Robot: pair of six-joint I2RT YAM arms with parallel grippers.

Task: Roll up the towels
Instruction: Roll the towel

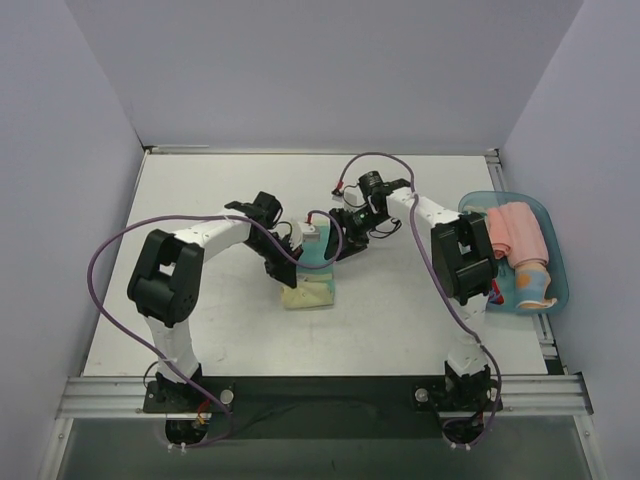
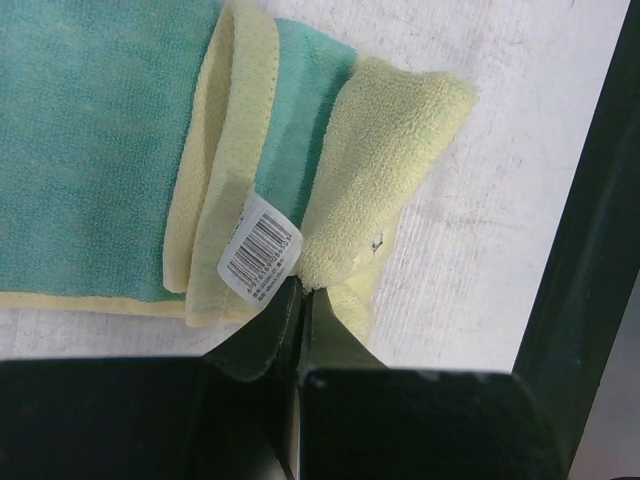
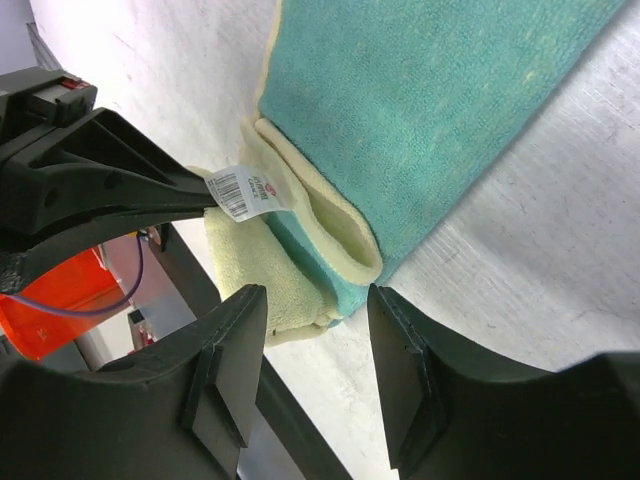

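Note:
A teal towel with yellow backing [image 1: 312, 282] lies at the table's middle, its near end loosely folded over. My left gripper [image 1: 289, 263] is shut on the towel's yellow edge; in the left wrist view the closed tips [image 2: 303, 287] pinch the yellow terry next to a white barcode label [image 2: 260, 250], with the teal face [image 2: 90, 140] spread to the left. My right gripper [image 1: 335, 246] is open just beside the towel's other side. In the right wrist view its jaws [image 3: 318, 335] stand wide apart, empty, over the folded end [image 3: 330, 225]. The left fingers [image 3: 110, 190] show there at the label.
A clear blue tray [image 1: 557, 250] at the right edge holds rolled pink towels [image 1: 515, 232] and a teal and peach roll [image 1: 533, 285]. Purple cables loop over both arms. White walls close in the table at the back and sides.

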